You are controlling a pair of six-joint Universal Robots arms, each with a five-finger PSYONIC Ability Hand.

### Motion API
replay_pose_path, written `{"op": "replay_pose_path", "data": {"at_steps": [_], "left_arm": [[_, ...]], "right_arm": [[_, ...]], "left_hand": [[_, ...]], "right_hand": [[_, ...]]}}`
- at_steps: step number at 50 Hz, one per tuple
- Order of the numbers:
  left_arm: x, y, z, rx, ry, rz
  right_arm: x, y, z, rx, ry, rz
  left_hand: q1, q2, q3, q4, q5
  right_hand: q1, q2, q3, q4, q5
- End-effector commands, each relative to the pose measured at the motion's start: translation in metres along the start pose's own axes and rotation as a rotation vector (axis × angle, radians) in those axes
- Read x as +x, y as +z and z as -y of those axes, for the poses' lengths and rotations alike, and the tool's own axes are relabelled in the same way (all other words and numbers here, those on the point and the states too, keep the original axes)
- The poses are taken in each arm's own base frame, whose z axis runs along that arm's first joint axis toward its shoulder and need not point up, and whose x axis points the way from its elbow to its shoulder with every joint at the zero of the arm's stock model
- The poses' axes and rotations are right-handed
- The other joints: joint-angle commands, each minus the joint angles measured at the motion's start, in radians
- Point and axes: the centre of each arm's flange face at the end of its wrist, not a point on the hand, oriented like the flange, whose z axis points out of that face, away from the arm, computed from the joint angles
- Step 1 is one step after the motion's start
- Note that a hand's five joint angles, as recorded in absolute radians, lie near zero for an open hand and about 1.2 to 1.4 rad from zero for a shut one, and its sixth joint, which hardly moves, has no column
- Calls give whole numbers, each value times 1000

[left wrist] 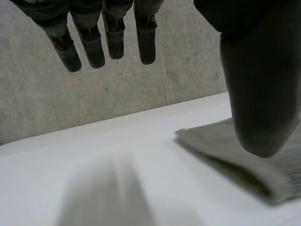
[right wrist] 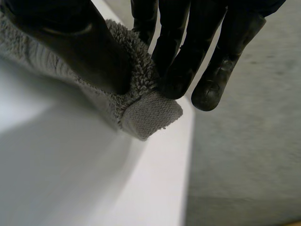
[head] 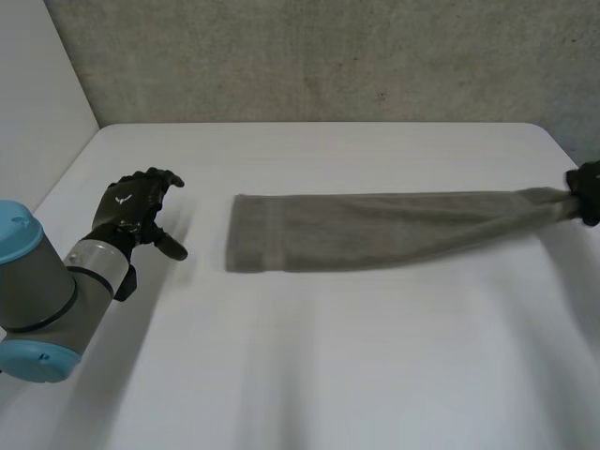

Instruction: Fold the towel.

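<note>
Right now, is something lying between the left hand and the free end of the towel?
Nothing visible does. Only bare table separates the open left hand from the free end of the towel; the right hand pinches the other end at the table's edge.

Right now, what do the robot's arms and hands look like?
The left arm is a fat grey tube with light-blue round caps. The left hand is black, with a tiny white mark on its back. The right hand is black too, with thick rounded fingertips.
</note>
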Motion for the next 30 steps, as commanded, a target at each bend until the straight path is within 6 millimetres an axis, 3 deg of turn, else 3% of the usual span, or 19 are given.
{"op": "replay_pose_path", "data": {"at_steps": [1, 4, 5, 7, 8, 10, 11, 12, 13, 15, 16, 18, 19, 21, 25, 26, 27, 28, 30], "left_arm": [[0, 0, 0, 0, 0, 0], [0, 0, 0, -2, 0, -1], [0, 0, 0, -2, 0, -1], [0, 0, 0, 0, 0, -1], [0, 0, 0, 0, 0, -1], [0, 0, 0, 0, 1, -1], [0, 0, 0, 0, 1, -1], [0, -1, -1, -3, 1, -1], [0, -1, -1, -3, 1, -1], [0, -1, -1, -3, 2, -1], [0, -1, -1, -3, 2, -1], [0, 0, -1, -5, 2, -1], [0, 0, -1, -3, 2, -1], [0, 0, -2, -5, 2, -1], [1, 0, -3, -10, 5, -2], [1, 0, -3, -10, 5, -2], [1, -1, -3, -10, 5, -2], [1, -1, -3, -10, 5, -2], [1, -2, -4, -13, 6, -2]], "right_arm": [[27, -5, 43, 59, -17, -31], [3, -11, 84, 143, -6, 24], [2, -11, 84, 144, -6, 24], [-44, -24, 133, 252, 10, 117], [-44, -24, 133, 253, 10, 117], [-97, -43, 168, 337, 23, 230], [-97, -44, 168, 338, 23, 230], [-126, -54, 180, 367, 25, 288], [-126, -54, 180, 367, 25, 289], [-193, -74, 192, 397, 14, 412], [-194, -74, 192, 398, 14, 412], [-268, -102, 196, 425, -23, 545], [-268, -102, 196, 425, -23, 546], [-315, -123, 195, 453, -63, 623], [-329, -125, 199, 478, -73, 620], [-329, -122, 201, 478, -75, 597], [-329, -122, 201, 478, -75, 596], [-328, -120, 200, 470, -75, 580], [-329, -119, 196, 452, -78, 569]], "left_hand": [[-78, -63, -69, -69, -39], [-78, -63, -69, -69, -39], [-78, -63, -69, -69, -39], [-78, -63, -69, -69, -39], [-78, -63, -69, -69, -39], [-78, -63, -69, -69, -39], [-78, -63, -69, -69, -39], [-78, -63, -69, -69, -39], [-78, -63, -69, -69, -39], [-78, -63, -69, -69, -39], [-78, -63, -69, -69, -39], [-78, -63, -69, -69, -39], [-78, -63, -69, -69, -39], [-78, -63, -69, -69, -39], [-78, -63, -69, -69, -39], [-78, -63, -69, -69, -39], [-78, -63, -69, -69, -39], [-78, -63, -69, -69, -39], [-78, -63, -69, -69, -39]], "right_hand": [[80, 88, 65, 66, 60], [80, 88, 65, 66, 60], [80, 88, 65, 66, 60], [80, 88, 65, 66, 60], [80, 88, 65, 66, 60], [80, 88, 65, 66, 60], [80, 88, 65, 66, 60], [80, 88, 65, 66, 60], [80, 88, 65, 66, 60], [80, 88, 65, 66, 60], [80, 88, 65, 66, 60], [80, 88, 65, 66, 60], [80, 88, 65, 66, 60], [80, 88, 65, 66, 60], [-16, -7, -31, -30, -35], [-501, -493, -516, -516, -521], [-506, -498, -521, -521, -526], [-1053, -1044, -1068, -1067, -1072], [-1142, -1133, -1157, -1156, -1161]]}}
